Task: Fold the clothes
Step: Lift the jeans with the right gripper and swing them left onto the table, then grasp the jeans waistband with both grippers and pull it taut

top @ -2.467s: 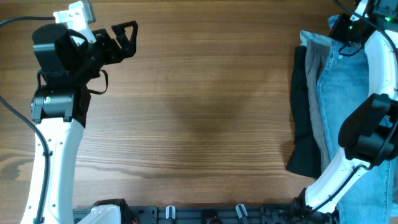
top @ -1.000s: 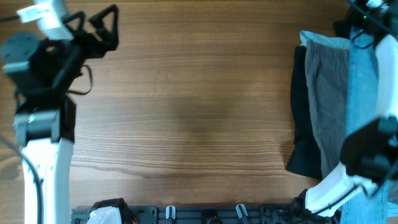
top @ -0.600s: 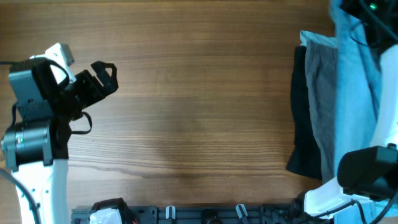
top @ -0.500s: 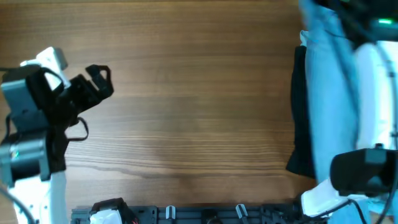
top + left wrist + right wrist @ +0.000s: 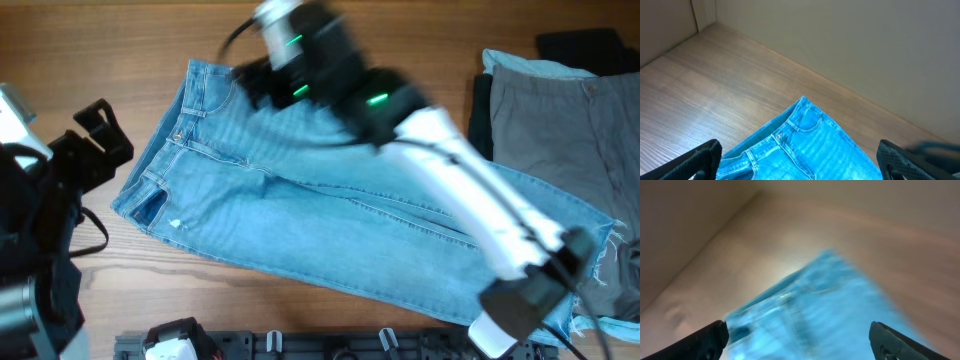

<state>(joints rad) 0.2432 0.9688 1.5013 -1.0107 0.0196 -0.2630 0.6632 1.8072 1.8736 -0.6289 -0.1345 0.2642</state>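
Light-blue denim right across the wood: the jeans [image 5: 300, 210] lie spread flat on the table [image 5: 80, 40], running on a diagonal. We see the waistband [image 5: 178, 135] at the left arm's end, button showing. The legs reach down to the opposite corner, where the frayed hems [image 5: 590, 255] sit close to the table's edge. The legs lie side by side, unfolded.

Over at the right side we have the grey-khaki trousers [image 5: 560, 120], lying flat, and the jeans' lower legs appear to overlap their near edge. A black garment [image 5: 585, 45] sits just beyond them at the far corner.

Now the arms. The right arm [image 5: 450, 170] stretches over the jeans from its base near the hems up towards the waistband. It is smeared with blur from overhead, so we cannot make out its fingers there. Its own wrist camera gives us the answer: the right gripper [image 5: 802, 340] is spread wide, one fingertip at each bottom corner, nothing between them, blurred denim below.

The left gripper [image 5: 801, 159] is spread wide too, holding nothing. It hangs just off the waistband end, and its camera looks down on the button and a front pocket.
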